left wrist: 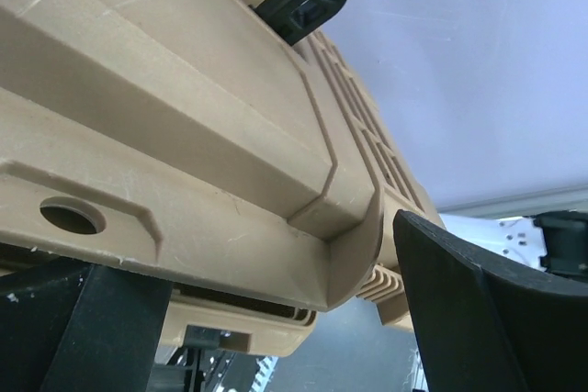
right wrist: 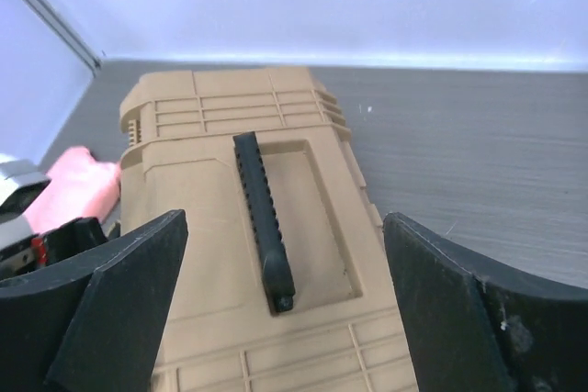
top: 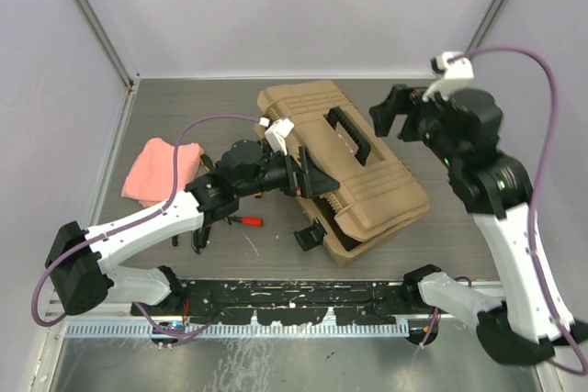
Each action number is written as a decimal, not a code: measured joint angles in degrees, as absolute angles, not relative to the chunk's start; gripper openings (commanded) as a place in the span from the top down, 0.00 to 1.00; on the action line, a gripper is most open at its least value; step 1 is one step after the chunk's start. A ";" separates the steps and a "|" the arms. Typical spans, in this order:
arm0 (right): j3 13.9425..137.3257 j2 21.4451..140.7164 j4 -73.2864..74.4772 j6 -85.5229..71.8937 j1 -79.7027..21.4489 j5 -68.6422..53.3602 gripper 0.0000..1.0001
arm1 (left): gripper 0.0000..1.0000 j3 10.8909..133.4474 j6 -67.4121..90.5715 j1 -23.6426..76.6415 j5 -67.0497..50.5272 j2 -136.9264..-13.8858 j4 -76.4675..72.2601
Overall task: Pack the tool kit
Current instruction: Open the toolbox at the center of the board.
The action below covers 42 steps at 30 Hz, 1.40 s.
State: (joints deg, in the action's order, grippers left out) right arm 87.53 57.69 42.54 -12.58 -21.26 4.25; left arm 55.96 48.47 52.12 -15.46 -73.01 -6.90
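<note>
The tool kit's tan ribbed case (top: 372, 181) lies slantwise mid-table, its lid slightly raised off the base at the near end. A black carry handle (top: 349, 133) stands up from the lid. My left gripper (top: 308, 176) is open at the case's left side; in the left wrist view the lid's corner (left wrist: 354, 245) sits between the fingers (left wrist: 478, 309), with a gap on the right. My right gripper (top: 395, 117) hangs open above the case's far right, empty, and looks down on the handle (right wrist: 262, 218). A small red-handled screwdriver (top: 246, 221) lies on the table left of the case.
A pink folded cloth (top: 161, 172) lies at the left, also showing in the right wrist view as the cloth (right wrist: 78, 192). A black latch (top: 308, 238) sticks out at the case's near-left corner. Walls close the table at left, back and right.
</note>
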 measured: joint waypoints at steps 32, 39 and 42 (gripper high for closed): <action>76.34 38.17 46.17 -0.75 -21.26 -11.31 0.10 | 0.23 74.76 42.63 53.19 -16.45 -83.50 1.56; 71.05 31.70 48.77 10.50 -21.26 -22.41 0.08 | 0.22 73.95 43.22 53.52 -15.09 -81.32 1.63; 71.50 30.89 49.98 14.74 -21.23 -24.71 0.07 | 0.21 73.89 43.16 53.58 -14.06 -80.18 1.83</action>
